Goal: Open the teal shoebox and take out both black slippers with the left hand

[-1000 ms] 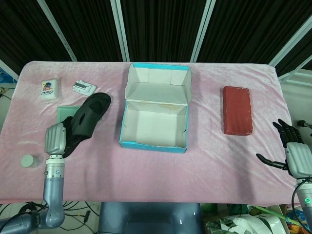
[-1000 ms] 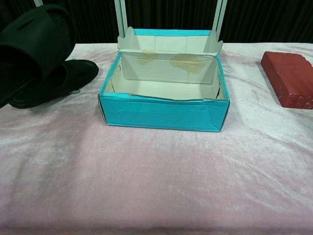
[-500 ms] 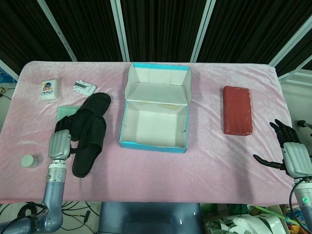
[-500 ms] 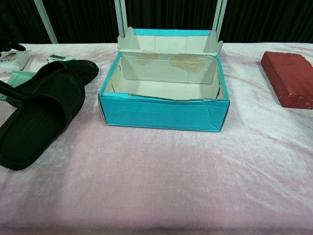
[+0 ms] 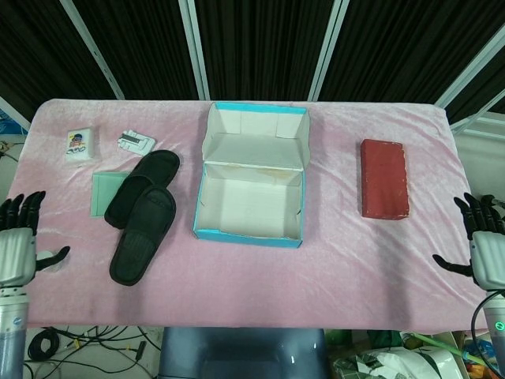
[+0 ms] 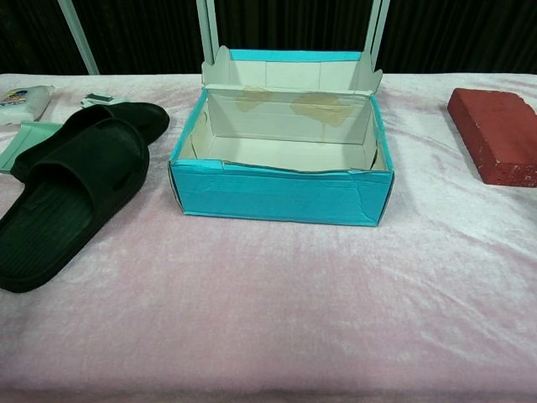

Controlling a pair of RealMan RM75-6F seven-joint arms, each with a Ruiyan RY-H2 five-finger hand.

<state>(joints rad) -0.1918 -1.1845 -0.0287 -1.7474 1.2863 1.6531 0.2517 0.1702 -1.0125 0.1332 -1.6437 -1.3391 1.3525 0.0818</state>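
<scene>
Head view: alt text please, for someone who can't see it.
An open, empty teal shoebox sits mid-table on a pink cloth, with two black slippers overlapping on the table to its left. Both robot hands, left hand and right hand, are open at the table's near edges; a red brick lies right of the box.

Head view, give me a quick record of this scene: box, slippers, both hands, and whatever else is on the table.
shoebox: teal shoebox open, lid back, nothing inside
slippers: two black slippers on the cloth left of the box, one overlapping the other
left hand: left hand at the table's left edge, fingers spread, holding nothing
right hand: right hand at the right edge, holding nothing
other: red brick right of the box
</scene>
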